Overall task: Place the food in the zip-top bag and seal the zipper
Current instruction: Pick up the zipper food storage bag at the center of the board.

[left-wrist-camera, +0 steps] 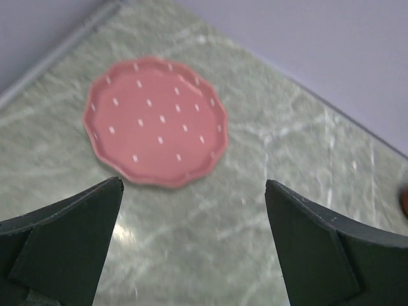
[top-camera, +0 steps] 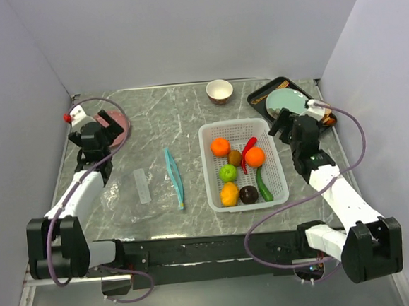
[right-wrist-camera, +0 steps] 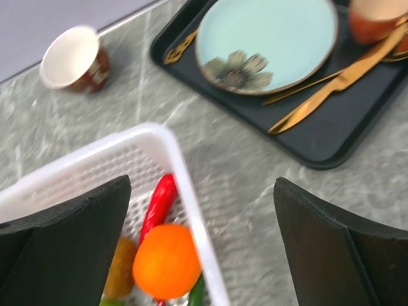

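Observation:
The food lies in a white mesh basket (top-camera: 230, 125): two oranges (top-camera: 219, 147), a red chili (top-camera: 248, 152), a kiwi (top-camera: 235, 158), a green apple (top-camera: 228, 172), a yellow fruit (top-camera: 229, 194), a dark round fruit (top-camera: 248, 194) and a green pepper (top-camera: 264, 184). The clear zip-top bag (top-camera: 126, 198) lies flat left of the basket, its teal zipper (top-camera: 174, 177) towards the basket. My left gripper (top-camera: 105, 125) (left-wrist-camera: 193, 185) is open and empty over the table, near a pink plate. My right gripper (top-camera: 281, 124) (right-wrist-camera: 203, 185) is open and empty above the basket's right rim (right-wrist-camera: 182, 166), beside an orange (right-wrist-camera: 167, 261) and the chili (right-wrist-camera: 158, 201).
A pink dotted plate (left-wrist-camera: 156, 121) lies at the back left. A small brown cup (right-wrist-camera: 75, 57) stands behind the basket. A black tray (right-wrist-camera: 319, 137) at the back right holds a pale teal plate (right-wrist-camera: 266, 38) and gold cutlery (right-wrist-camera: 338, 83). Grey walls enclose the table.

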Controlling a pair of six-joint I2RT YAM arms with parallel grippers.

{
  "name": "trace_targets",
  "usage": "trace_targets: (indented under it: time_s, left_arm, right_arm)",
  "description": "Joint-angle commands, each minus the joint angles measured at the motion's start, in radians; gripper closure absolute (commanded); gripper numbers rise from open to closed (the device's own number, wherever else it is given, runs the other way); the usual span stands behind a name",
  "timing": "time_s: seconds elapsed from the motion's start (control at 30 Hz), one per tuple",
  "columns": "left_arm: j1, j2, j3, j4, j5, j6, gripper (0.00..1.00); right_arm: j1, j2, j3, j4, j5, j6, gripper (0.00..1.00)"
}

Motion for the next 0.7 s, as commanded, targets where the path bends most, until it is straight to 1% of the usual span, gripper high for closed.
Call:
trace_targets:
  time_s: [0.0,0.03,0.13,0.17,0.2,0.27,0.33,0.43,0.47,0.5,0.57,0.6,0.67]
  left_arm:
    - [0.005,-0.045,0.035,-0.195,0.151,-0.097,0.01]
    - [0.005,-0.030,0.050,-0.233,0.224,-0.100,0.01]
    - [0.002,0.016,0.131,-0.310,0.366,-0.077,0.01]
    - [-0.005,0.020,0.145,-0.358,0.372,-0.077,0.01]
    - [-0.011,0.020,0.158,-0.380,0.369,-0.085,0.01]
    - [-0.032,0.000,0.155,-0.425,0.331,-0.092,0.01]
    - [-0.072,-0.028,0.145,-0.446,0.316,-0.103,0.01]
    - [-0.178,-0.048,0.151,-0.495,0.244,-0.102,0.01]
    - [-0.248,-0.045,0.161,-0.514,0.200,-0.100,0.01]
    - [-0.277,-0.040,0.176,-0.550,0.184,-0.099,0.01]
    - [-0.352,-0.020,0.176,-0.569,0.140,-0.102,0.01]
    - [-0.365,-0.016,0.165,-0.586,0.106,-0.126,0.01]
    - [-0.388,-0.013,0.150,-0.581,0.112,-0.145,0.02]
  right_arm:
    - [0.000,0.032,0.144,-0.133,-0.084,0.025,0.00]
    - [-0.003,0.049,0.220,-0.171,-0.085,0.033,0.00]
    - [-0.009,0.116,0.343,-0.279,-0.113,0.076,0.00]
    - [-0.009,0.142,0.359,-0.289,-0.132,0.087,0.00]
    - [-0.009,0.153,0.371,-0.300,-0.183,0.091,0.00]
    - [-0.008,0.175,0.396,-0.313,-0.223,0.122,0.00]
    - [-0.009,0.172,0.378,-0.310,-0.301,0.140,0.00]
    - [-0.009,0.146,0.307,-0.247,-0.372,0.171,0.00]
    - [-0.009,0.146,0.301,-0.231,-0.375,0.191,0.00]
    - [-0.009,0.149,0.311,-0.225,-0.378,0.197,0.00]
    - [-0.009,0.175,0.334,-0.230,-0.401,0.203,0.00]
    - [-0.009,0.184,0.354,-0.234,-0.419,0.208,0.00]
    - [-0.008,0.202,0.364,-0.230,-0.477,0.222,0.00]
